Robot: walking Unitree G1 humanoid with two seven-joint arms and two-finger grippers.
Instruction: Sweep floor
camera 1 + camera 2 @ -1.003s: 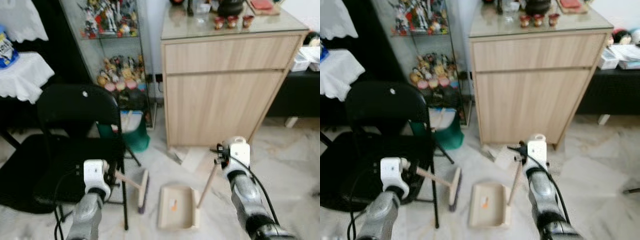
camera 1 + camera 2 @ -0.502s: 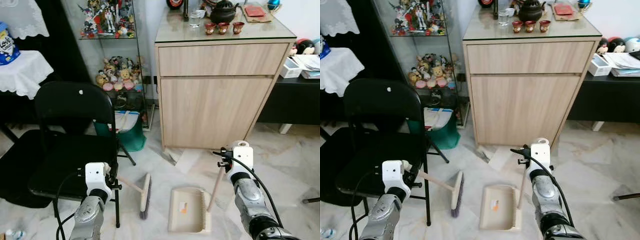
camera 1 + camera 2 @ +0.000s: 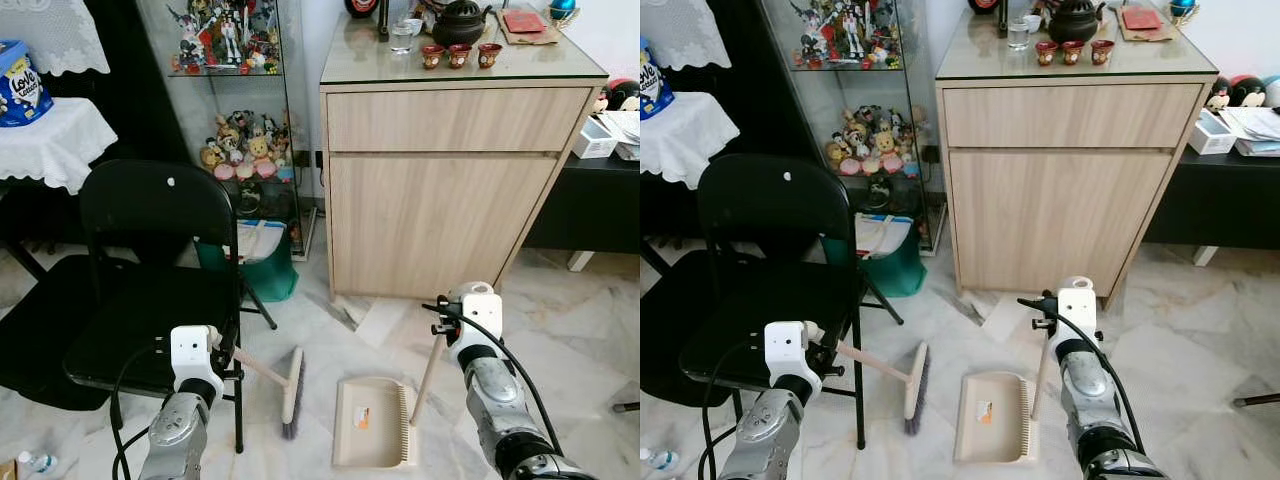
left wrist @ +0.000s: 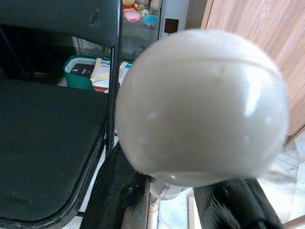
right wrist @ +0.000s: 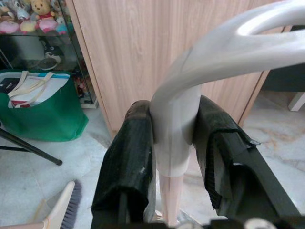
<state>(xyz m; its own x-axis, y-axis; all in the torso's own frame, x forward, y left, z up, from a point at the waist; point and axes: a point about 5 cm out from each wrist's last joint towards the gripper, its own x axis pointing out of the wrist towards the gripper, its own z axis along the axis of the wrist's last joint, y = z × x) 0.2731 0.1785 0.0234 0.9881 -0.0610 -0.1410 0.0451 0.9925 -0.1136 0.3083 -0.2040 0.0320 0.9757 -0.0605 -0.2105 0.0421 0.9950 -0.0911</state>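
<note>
A small hand broom (image 3: 291,390) rests its head on the marble floor, its pale wooden handle slanting up to my left gripper (image 3: 226,358), which is shut on it beside the chair leg. In the left wrist view the handle's round white end (image 4: 202,102) sits above the black fingers (image 4: 119,191). A beige dustpan (image 3: 372,445) lies flat on the floor right of the broom, with an orange scrap (image 3: 361,418) in it. My right gripper (image 5: 174,157) is shut on the white top of the dustpan's upright handle (image 3: 428,368).
A black folding chair (image 3: 150,230) stands close on the left, its legs beside the broom. A wooden cabinet (image 3: 450,190) rises straight ahead, with a sheet of paper (image 3: 378,320) at its foot. A green bag (image 3: 262,265) sits in front of a glass display case (image 3: 235,90).
The whole picture has sharpened and shifted as the camera moved. Both grippers keep their hold; broom and dustpan lie much as before.
</note>
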